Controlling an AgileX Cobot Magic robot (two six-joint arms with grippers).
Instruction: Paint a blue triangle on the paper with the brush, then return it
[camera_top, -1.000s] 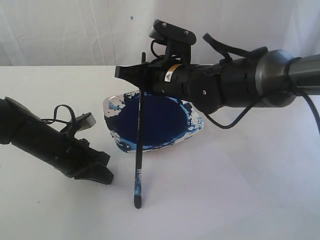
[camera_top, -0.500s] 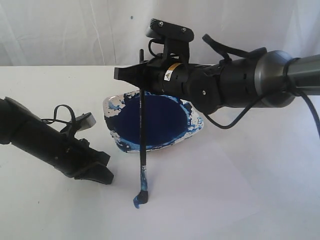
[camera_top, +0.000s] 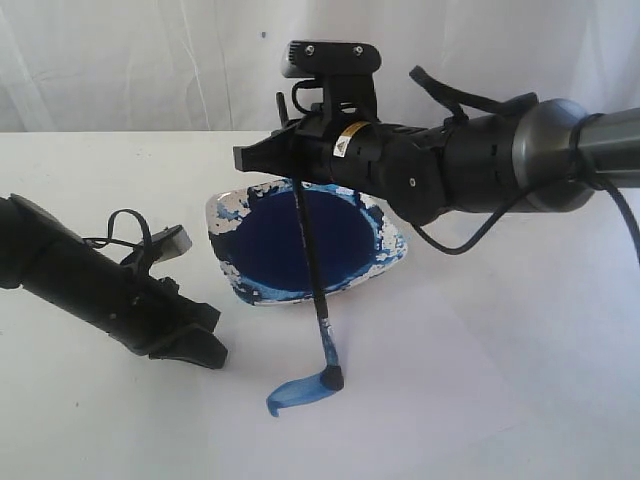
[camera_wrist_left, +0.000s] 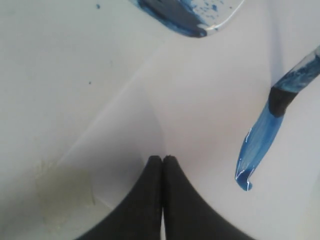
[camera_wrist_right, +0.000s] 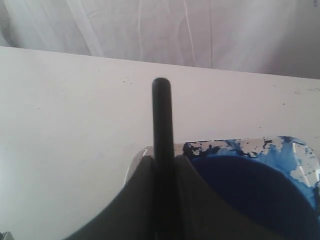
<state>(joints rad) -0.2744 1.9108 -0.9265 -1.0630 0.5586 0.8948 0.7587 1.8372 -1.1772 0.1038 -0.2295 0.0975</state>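
My right gripper (camera_top: 292, 160) is shut on the upper handle of the black brush (camera_top: 312, 262), which slants down over the dish (camera_top: 392, 262) to the paper (camera_top: 420, 400). Its tip (camera_top: 333, 380) presses on the sheet at the end of a short curved light-blue stroke (camera_top: 297, 393). No blue triangle outline shows. In the right wrist view the handle (camera_wrist_right: 161, 112) stands up between the closed fingers of that gripper (camera_wrist_right: 162, 161). The left wrist view shows the tip (camera_wrist_left: 281, 99), the stroke (camera_wrist_left: 255, 150) and the left gripper (camera_wrist_left: 163, 158), shut and empty.
The dish holds a dark blue pool of paint (camera_top: 305, 240) and has a spattered white rim (camera_wrist_right: 215, 146). My left arm (camera_top: 110, 290) rests low on the white table at the left, its gripper (camera_top: 200, 348) beside the paper. White cloth hangs behind.
The brush tip has swept to the right across the paper, leaving a short blue stroke behind it. The brush now leans the other way. The left arm has not moved.
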